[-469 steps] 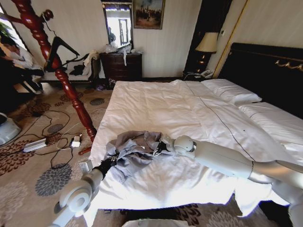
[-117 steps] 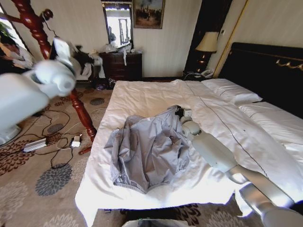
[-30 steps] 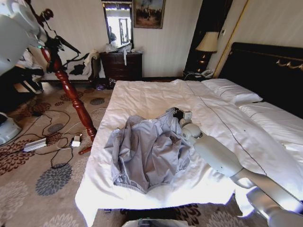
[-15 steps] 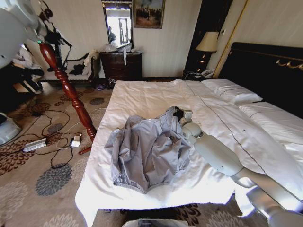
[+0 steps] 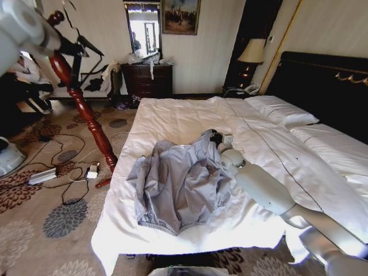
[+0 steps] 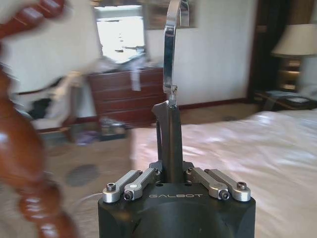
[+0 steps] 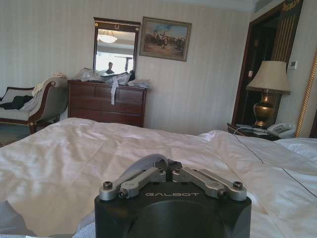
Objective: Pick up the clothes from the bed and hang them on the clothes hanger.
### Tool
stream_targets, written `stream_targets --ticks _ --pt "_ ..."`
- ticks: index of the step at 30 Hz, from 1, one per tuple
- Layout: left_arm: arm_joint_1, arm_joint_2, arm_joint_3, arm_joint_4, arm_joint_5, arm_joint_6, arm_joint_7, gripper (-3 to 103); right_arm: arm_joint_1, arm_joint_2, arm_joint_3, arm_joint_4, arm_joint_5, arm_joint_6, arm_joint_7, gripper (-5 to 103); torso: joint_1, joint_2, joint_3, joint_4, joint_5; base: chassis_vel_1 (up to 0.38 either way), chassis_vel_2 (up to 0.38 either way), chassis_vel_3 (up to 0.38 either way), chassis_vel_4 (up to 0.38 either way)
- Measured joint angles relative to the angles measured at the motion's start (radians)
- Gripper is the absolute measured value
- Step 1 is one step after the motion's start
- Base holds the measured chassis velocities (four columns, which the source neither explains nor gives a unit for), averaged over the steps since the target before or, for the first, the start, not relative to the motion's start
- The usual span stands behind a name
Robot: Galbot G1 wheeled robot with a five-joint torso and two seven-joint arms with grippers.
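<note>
The grey-blue clothes [image 5: 178, 184] lie crumpled on the near part of the bed [image 5: 190, 118]. My right gripper [image 5: 217, 137] rests at the garment's collar, shut on a fold of the grey fabric [image 7: 144, 161]; in its wrist view the right gripper [image 7: 168, 167] has its jaws drawn together. At the upper left my left gripper [image 5: 68, 45] holds the black clothes hanger [image 5: 86, 45] beside the coat stand. In the left wrist view the left gripper [image 6: 171, 171] is shut on the hanger [image 6: 170, 139], with its metal hook [image 6: 171, 44] pointing away from the wrist.
The reddish-brown coat stand [image 5: 86, 112] leans by the bed's left side. Cables and a power strip [image 5: 43, 175] lie on the carpet. A dresser [image 5: 146, 80], a chair with dark clothes [image 5: 98, 83], a lamp [image 5: 251, 53] and the black headboard [image 5: 322, 86] line the far walls.
My left arm has shifted at the upper left, carrying the hanger along near the top of the coat stand. The right arm and the garment have moved.
</note>
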Motion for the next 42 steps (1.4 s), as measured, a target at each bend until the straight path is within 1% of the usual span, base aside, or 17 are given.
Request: stream_targets --ticks 3,4,7,8,9,12,14,16,18,22,23,26,27,30,34,37,42 --pt "0.016 -0.052 0.039 -0.069 0.034 -0.058 0.133 15 -0.003 -0.007 0.002 0.009 0.003 0.001 0.0 0 0.0 0.0 0.0 -0.0002 0.0 0.0 0.0 0.0 0.0" --pt "0.016 -0.052 0.039 -0.069 0.034 -0.058 0.133 15 -0.003 -0.007 0.002 0.009 0.003 0.001 0.0 0 0.0 0.0 0.0 -0.0002 0.0 0.0 0.0 0.0 0.0" --pt "0.01 -0.098 0.134 -0.111 0.111 -0.209 0.313 15 -0.013 -0.015 0.007 0.019 0.005 0.001 0.001 0 0.0 0.0 0.0 0.0 0.0001 0.0 0.0 0.0 0.0" --pt "0.01 -0.098 0.134 -0.111 0.111 -0.209 0.313 15 -0.013 -0.015 0.007 0.019 0.005 0.001 0.001 0 0.0 0.0 0.0 0.0 0.0001 0.0 0.0 0.0 0.0" --pt "0.007 -0.108 0.168 -0.111 0.147 -0.271 0.389 15 -0.018 -0.02 0.009 0.023 0.005 0.002 0.001 0 0.0 0.0 0.0 0.0 0.0001 0.0 0.0 0.0 0.0" --pt "0.038 -0.115 0.195 -0.084 0.208 -0.381 0.553 15 -0.029 -0.03 0.018 0.032 0.008 0.004 0.001 0 0.0 0.0 0.0 0.0001 0.0002 0.0 0.0 0.0 0.0" --pt "0.047 -0.115 0.198 -0.076 0.219 -0.404 0.589 15 -0.03 -0.032 0.02 0.034 0.009 0.004 0.001 0 0.0 0.0 0.0 -0.0001 0.0002 0.0 0.0 0.0 0.0" --pt "0.075 -0.109 0.226 -0.039 0.265 -0.497 0.735 15 -0.037 -0.04 0.027 0.045 0.015 0.004 0.002 0 0.0 0.0 0.0 -0.0002 0.0001 0.0 0.0 0.0 0.0" --pt "0.086 -0.106 0.231 -0.03 0.274 -0.511 0.775 15 -0.038 -0.042 0.028 0.048 0.015 0.005 0.002 0 0.0 0.0 0.0 0.0 0.0001 0.0 0.0 0.0 0.0" --pt "0.132 -0.085 0.245 0.036 0.298 -0.566 1.049 15 -0.048 -0.049 0.038 0.063 0.018 0.008 0.004 0 0.0 0.0 0.0 -0.0002 0.0001 0.0 0.0 0.0 0.0" --pt "0.132 -0.085 0.245 0.036 0.298 -0.566 1.049 15 -0.048 -0.049 0.038 0.063 0.018 0.008 0.004 0 0.0 0.0 0.0 -0.0002 0.0001 0.0 0.0 0.0 0.0" --pt "0.158 -0.061 0.259 0.098 0.333 -0.606 1.213 15 -0.057 -0.059 0.048 0.08 0.019 0.012 0.005 0 0.0 0.0 0.0 0.0001 0.0003 0.0 0.0 0.0 0.0" --pt "0.158 -0.061 0.259 0.098 0.333 -0.606 1.213 15 -0.057 -0.059 0.048 0.08 0.019 0.012 0.005 0 0.0 0.0 0.0 0.0001 0.0003 0.0 0.0 0.0 0.0" --pt "0.214 -0.014 0.235 0.179 0.368 -0.645 1.34 15 -0.063 -0.071 0.061 0.112 0.031 0.014 0.005 0 0.0 0.0 0.0 0.0002 0.0 0.0 0.0 0.0 0.0" --pt "0.262 0.029 0.192 0.229 0.441 -0.681 1.41 15 -0.071 -0.081 0.064 0.136 0.031 0.018 0.005 0 0.0 0.0 0.0 -0.0004 0.0002 0.0 0.0 0.0 0.0" --pt "0.286 0.054 0.174 0.239 0.473 -0.713 1.418 15 -0.075 -0.082 0.066 0.151 0.03 0.021 0.005 0 0.0 0.0 0.0 -0.0003 0.0002 0.0 0.0 0.0 0.0" --pt "0.329 0.086 0.155 0.236 0.508 -0.753 1.376 15 -0.076 -0.086 0.067 0.177 0.017 0.024 0.006 0 0.0 0.0 0.0 -0.0001 0.0002 0.0 0.0 0.0 0.0"
